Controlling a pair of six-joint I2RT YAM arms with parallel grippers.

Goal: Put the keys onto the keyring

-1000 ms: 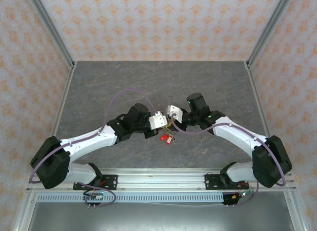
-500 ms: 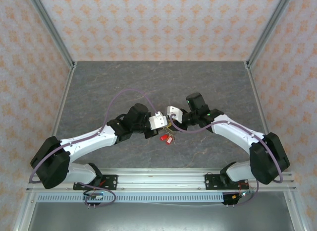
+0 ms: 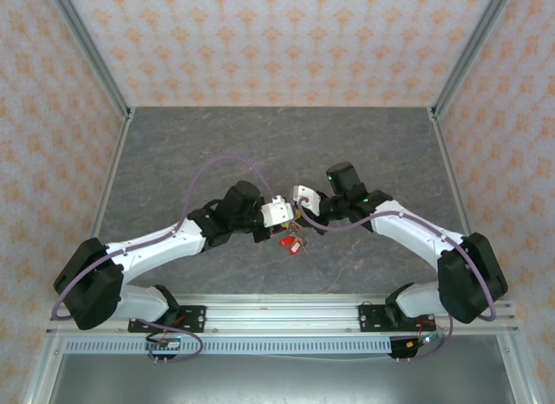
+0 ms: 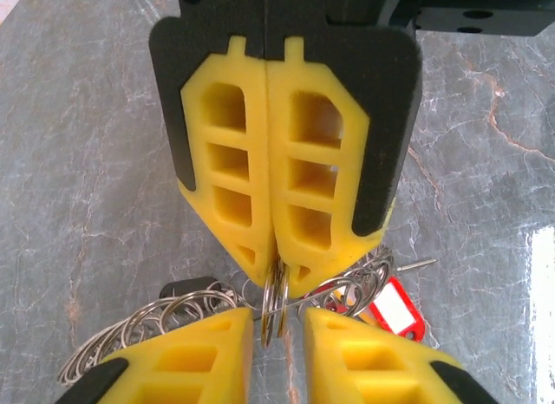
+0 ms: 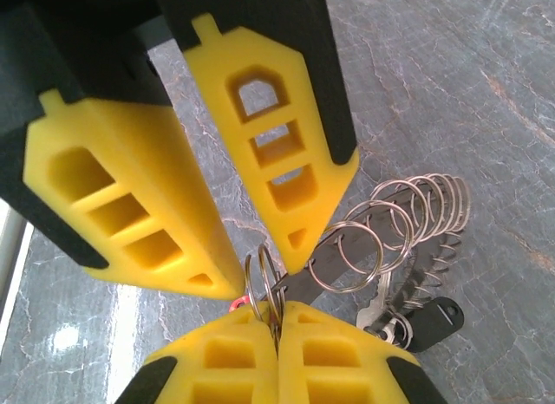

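The keyring (image 4: 274,302) stands edge-on inside the left gripper (image 4: 277,320), whose jaws are slightly parted around it, while the right gripper (image 5: 277,324) is clamped tight on its rim, the keys (image 4: 395,307) bunch just beside, and the right wrist has stayed about where it was a second ago.

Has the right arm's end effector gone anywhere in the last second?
No. Against the front rail in the overhead view, the right end effector keeps the same spot, shut on a metal ring facing the left end effector.
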